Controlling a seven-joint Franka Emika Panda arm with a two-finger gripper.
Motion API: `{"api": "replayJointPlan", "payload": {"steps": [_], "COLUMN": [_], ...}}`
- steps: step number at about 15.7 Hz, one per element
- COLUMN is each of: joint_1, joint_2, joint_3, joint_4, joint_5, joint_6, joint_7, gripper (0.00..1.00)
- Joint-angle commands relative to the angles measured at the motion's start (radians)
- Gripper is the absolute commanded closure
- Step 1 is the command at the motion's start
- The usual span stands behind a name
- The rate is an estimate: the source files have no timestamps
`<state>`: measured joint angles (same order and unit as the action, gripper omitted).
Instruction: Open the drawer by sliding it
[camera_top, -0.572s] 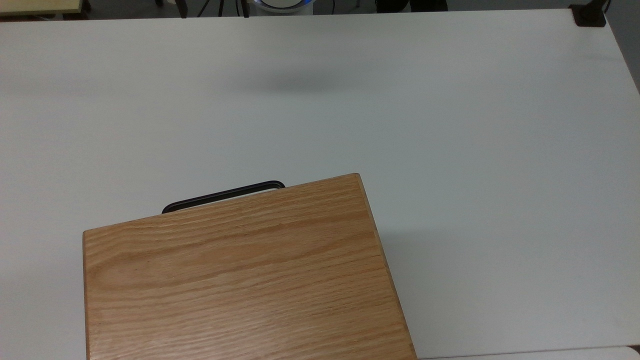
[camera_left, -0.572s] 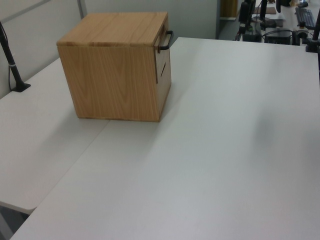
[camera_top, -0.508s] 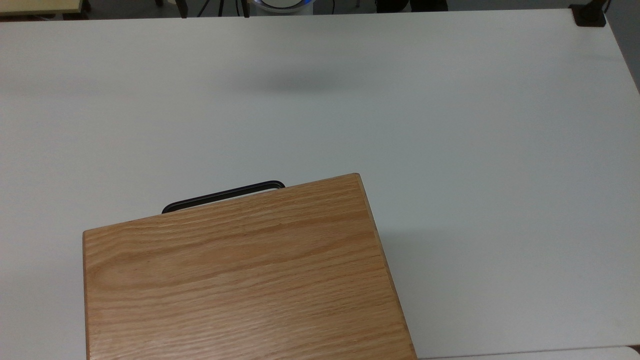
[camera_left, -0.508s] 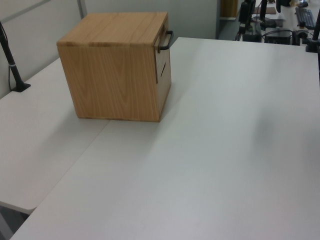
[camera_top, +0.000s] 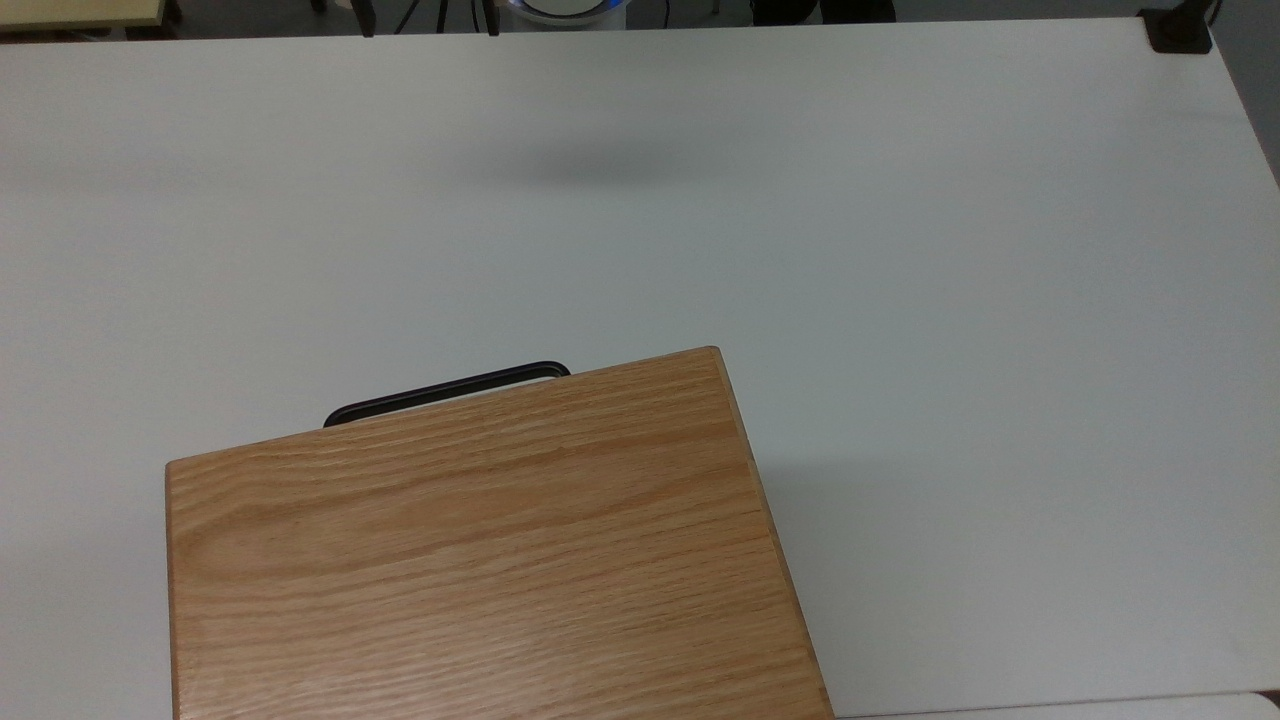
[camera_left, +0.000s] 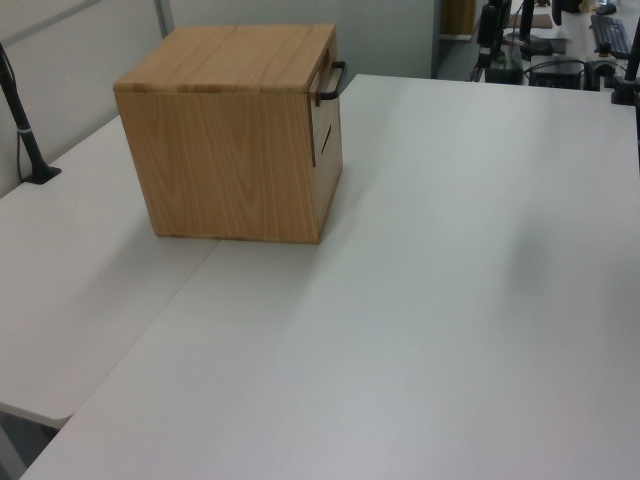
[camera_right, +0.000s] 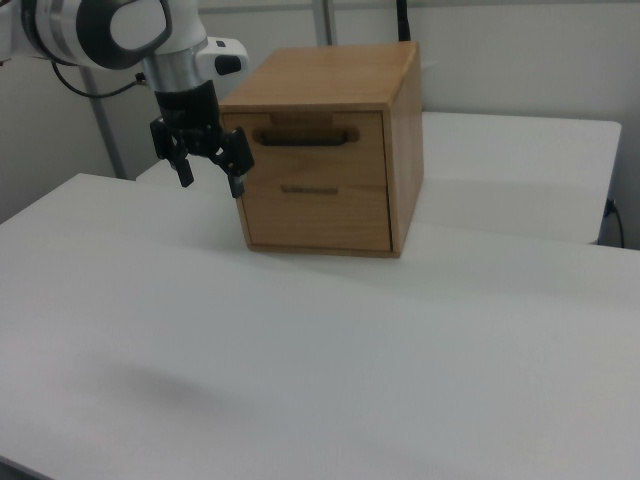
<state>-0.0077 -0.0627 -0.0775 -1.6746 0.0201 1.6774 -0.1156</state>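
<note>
An oak cabinet (camera_right: 330, 150) stands on the white table. The drawer (camera_right: 365, 150) is the upper front panel, flush with the cabinet's face, with a thin black bar handle (camera_right: 305, 137). The same handle (camera_top: 445, 392) juts past the cabinet top (camera_top: 480, 540) in the top view, and the handle (camera_left: 333, 82) also shows in the left view. My gripper (camera_right: 212, 183) hangs in the air at the right view's left of the cabinet front, about level with the handle. It is open, holds nothing and stands apart from the handle.
A lower front panel with a slot (camera_right: 310, 188) sits under the drawer. The white table (camera_top: 900, 300) stretches wide around the cabinet. A black clamp post (camera_left: 25, 130) stands at the left view's left edge, and a black mount (camera_top: 1180, 30) sits at the top view's top right corner.
</note>
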Motion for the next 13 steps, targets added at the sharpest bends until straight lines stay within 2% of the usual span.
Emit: {"api": "replayJointPlan", "payload": {"steps": [1, 11, 12, 13], "joint_1": [0.005, 0.000, -0.001, -0.001], "joint_2": [-0.006, 0.023, 0.033, 0.038], "joint_3": [0.002, 0.001, 0.001, 0.001], "joint_4": [-0.014, 0.001, 0.009, 0.010], "joint_5": [-0.012, 0.011, 0.017, 0.024], "joint_6": [0.022, 0.044, 0.054, 0.067], "joint_7": [-0.018, 0.067, 0.082, 0.155], "gripper": [0.00, 0.00, 0.00, 0.00]}}
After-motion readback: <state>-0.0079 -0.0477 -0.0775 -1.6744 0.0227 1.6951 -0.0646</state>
